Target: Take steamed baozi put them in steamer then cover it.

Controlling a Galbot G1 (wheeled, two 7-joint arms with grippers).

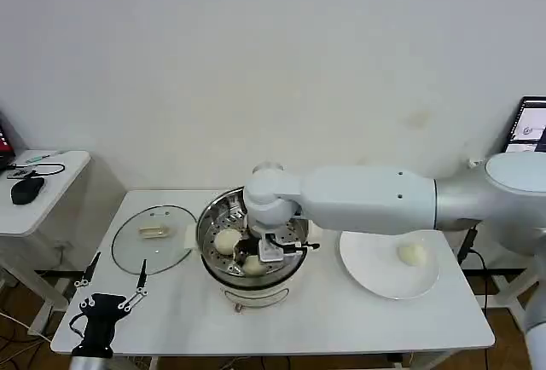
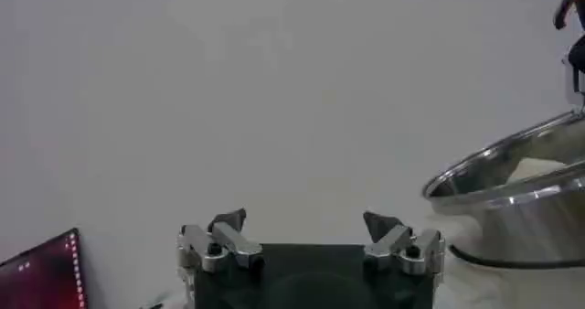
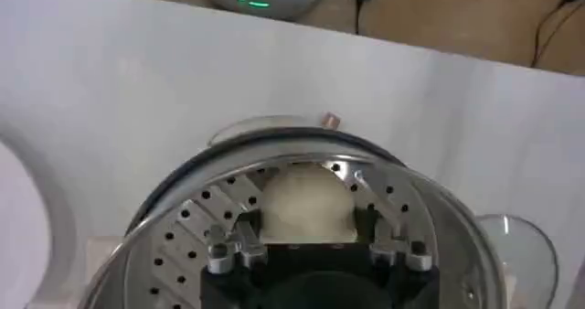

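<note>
Buns sit in the steamer (image 1: pixel 207 216). The right gripper (image 3: pixel 306 238) hangs inside it, its fingers opening around one baozi (image 3: pixel 305 205). The last bun (image 1: pixel 412 254) waits on the white plate (image 1: pixel 368 269), nearer this arm. The left gripper (image 2: pixel 311 238) waits open, far off.

1. Steamer (image 1: pixel 213 216): shiny steel pot, perforated tray, uncovered, sat mid-table.
2. Two cream baozi lay inside: one (image 1: pixel 227 240) on the left side, another (image 1: pixel 254 264) at the near edge.
3. Last baozi (image 1: pixel 413 254) sat well right of it.
</note>
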